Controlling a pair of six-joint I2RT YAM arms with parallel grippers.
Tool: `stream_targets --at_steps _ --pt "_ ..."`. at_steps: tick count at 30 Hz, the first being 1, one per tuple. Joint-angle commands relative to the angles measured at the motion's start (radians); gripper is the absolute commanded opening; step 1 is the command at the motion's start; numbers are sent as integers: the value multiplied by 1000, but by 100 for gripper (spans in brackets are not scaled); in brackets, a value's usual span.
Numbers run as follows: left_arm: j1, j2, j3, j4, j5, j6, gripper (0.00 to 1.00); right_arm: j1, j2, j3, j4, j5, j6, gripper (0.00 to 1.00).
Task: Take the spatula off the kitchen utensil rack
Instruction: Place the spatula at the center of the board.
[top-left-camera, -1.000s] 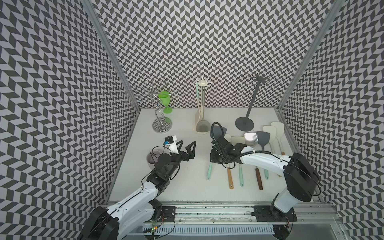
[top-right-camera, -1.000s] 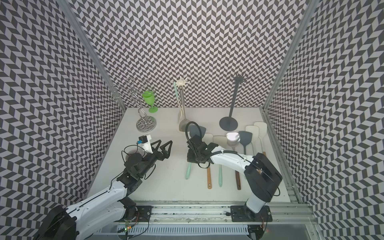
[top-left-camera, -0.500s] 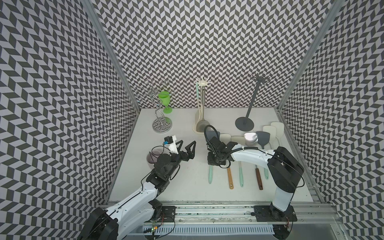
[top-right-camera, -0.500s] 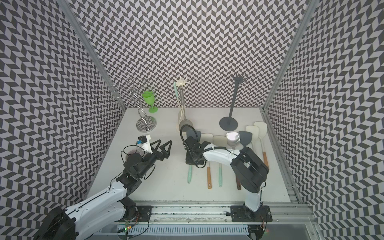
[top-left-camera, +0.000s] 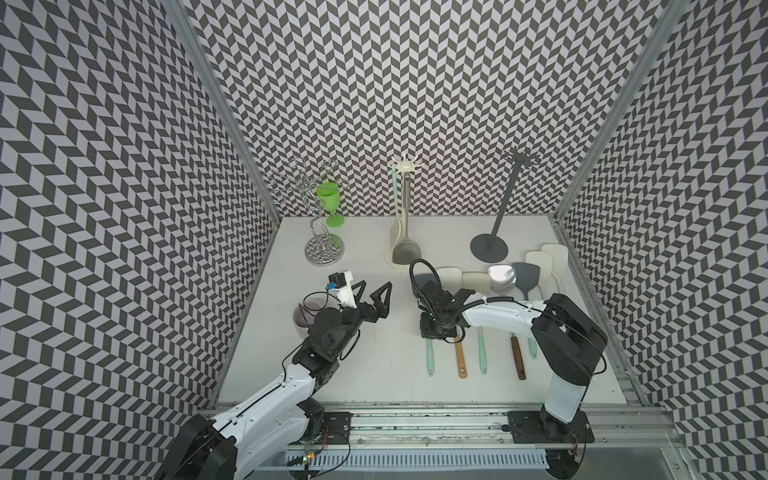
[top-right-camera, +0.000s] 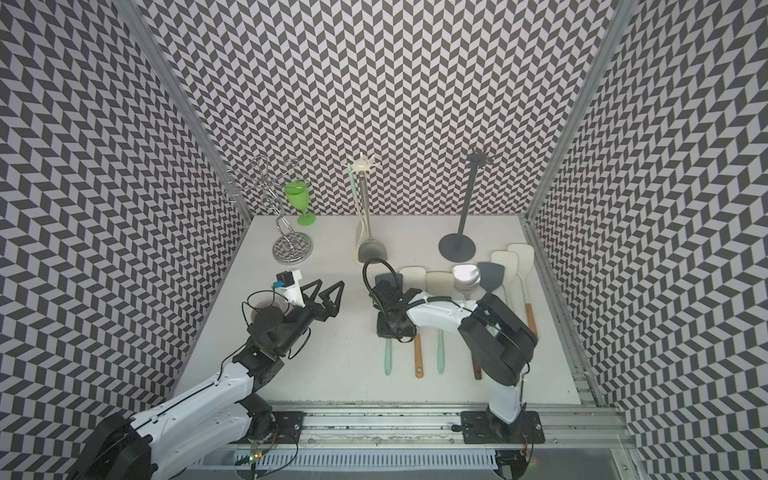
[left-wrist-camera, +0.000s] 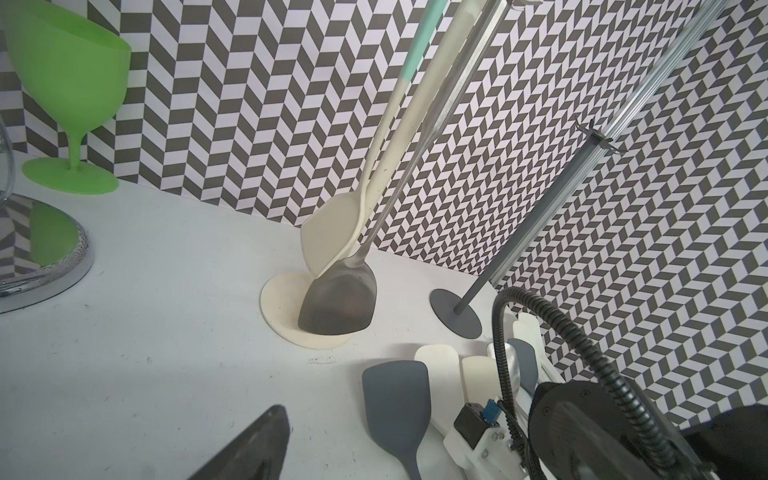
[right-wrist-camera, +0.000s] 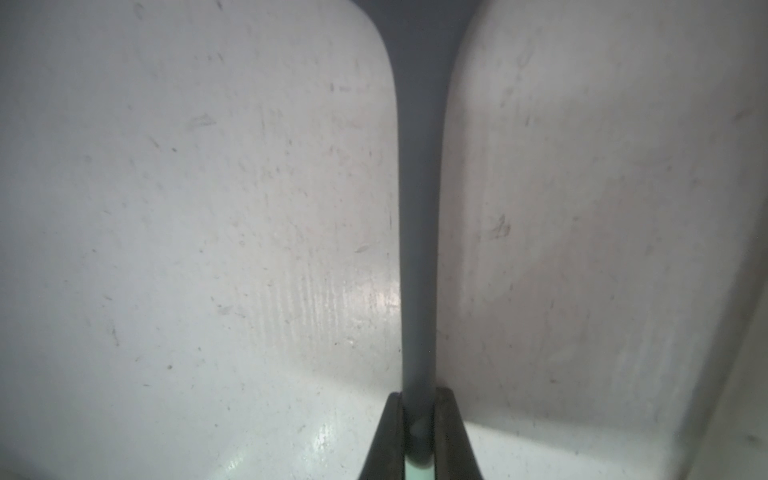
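White tabletop (top-left-camera: 374, 374), right hand (right-wrist-camera: 419, 401) clamped on grey spatula (right-wrist-camera: 417, 249) at its neck, left hand (top-left-camera: 375, 286) spread wide, empty, well apart

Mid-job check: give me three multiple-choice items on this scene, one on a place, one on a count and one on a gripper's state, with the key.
1. Where does the green goblet stand?
A. at the back, beside the chrome wire rack
B. at the front edge
C. lying on its side in the middle

2. How many utensils hang on the cream rack?
A. none
B. two
C. five

3. What state is the right gripper in?
A. wide open
B. shut on the dark grey spatula
C. shut on nothing

Key:
1 A: its foot stands next to the chrome base.
2 B: a cream spatula and a steel spatula hang there.
3 B: the right wrist view shows both fingers pressed against its neck.
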Motion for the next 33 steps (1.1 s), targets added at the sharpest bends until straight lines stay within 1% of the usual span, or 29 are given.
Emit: stream_targets --at_steps 1,6,9,10,11,12,13,14,15,17,18,19,22,23,24,26,28,30,33 --pt "3 -4 -12 11 14 5 100 7 -10 -28 -7 24 -10 0" --pt "4 -2 -12 12 14 8 100 7 -8 -29 -7 22 -7 0" --pt "4 -2 -12 10 16 6 100 7 -9 -32 -8 23 -10 9" --pt "4 -4 -12 10 16 6 100 7 -13 -33 -8 24 -11 11" --pt "4 -5 -12 10 16 5 100 7 -15 -35 -9 28 -10 14" --pt "5 -7 -12 10 16 6 100 7 -19 -36 -10 34 -8 22" --pt "4 -9 -12 9 16 6 100 7 -23 -36 -13 39 -6 26" --pt "4 -12 -12 9 16 5 100 7 -27 -37 -14 43 -6 27" --pt "3 -14 -13 7 15 6 100 7 -32 -37 -18 46 -6 31" --pt "4 -19 -14 7 17 5 100 7 -43 -37 -23 52 -6 32" --pt "4 -21 -14 7 19 6 100 7 -49 -36 -25 53 -7 36" --pt "4 -22 -14 7 19 4 100 7 -56 -36 -27 56 -7 37" --pt "4 -30 -14 4 20 5 100 8 -85 -36 -27 54 -14 37" --pt "4 -34 -12 0 20 8 100 8 -100 -36 -22 49 -19 43" --pt "3 -40 -11 -4 20 8 100 9 -118 -36 -19 47 -25 51" --pt "3 -58 -10 -12 20 8 100 13 -159 -40 -4 43 -44 59" --pt "3 -83 -9 -24 20 6 100 13 -213 -50 14 49 -66 70" --pt "3 -116 -9 -33 25 0 100 13 -273 -66 39 61 -101 78" --pt "3 -176 -12 -49 29 -12 100 13 -376 -95 83 68 -177 84"
